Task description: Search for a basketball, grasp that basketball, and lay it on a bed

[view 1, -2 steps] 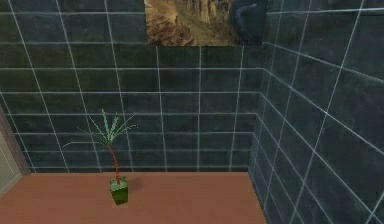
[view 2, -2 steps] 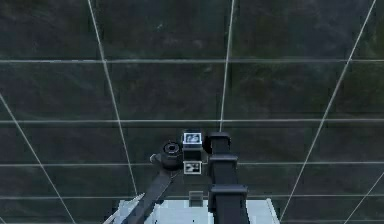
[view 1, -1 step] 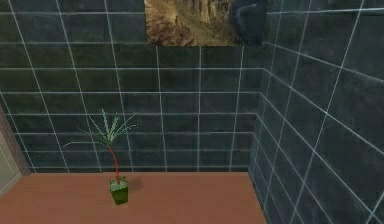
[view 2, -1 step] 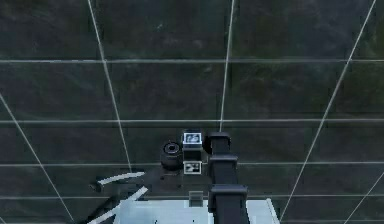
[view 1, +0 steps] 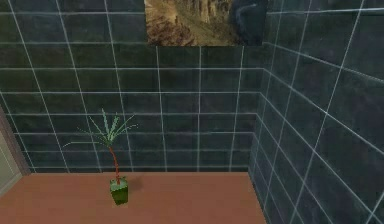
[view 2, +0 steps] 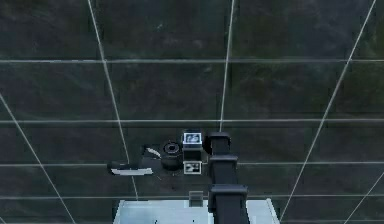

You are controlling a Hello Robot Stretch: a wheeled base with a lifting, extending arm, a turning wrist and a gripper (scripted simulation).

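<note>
Facing a corner of dark tiled walls (view 1: 200, 100), the forward view takes in a potted plant (view 1: 120, 180) on the reddish floor (view 1: 190, 195) and a picture (view 1: 195, 22) hung high up. To the side, the arm (view 2: 228, 185) extends; the gripper (view 2: 135, 160) holds nothing, its fingers (view 2: 128, 171) against bare tiles.

Wall (view 1: 200, 110): dark blue-grey tiles, smooth, faint sheen, thin pale grout lines; the same tiling lies behind the arm (view 2: 226, 185). Floor (view 1: 180, 198): reddish-brown, smooth, matt, wood-like. Pot (view 1: 121, 192): green, smooth, glazed or plastic, cannot tell which. Picture (view 1: 192, 22): mottled brown, rough-looking painted surface. Arm: dark, matt, hard finish. Fingers (view 2: 128, 169): thin, pale, slight shine.
</note>
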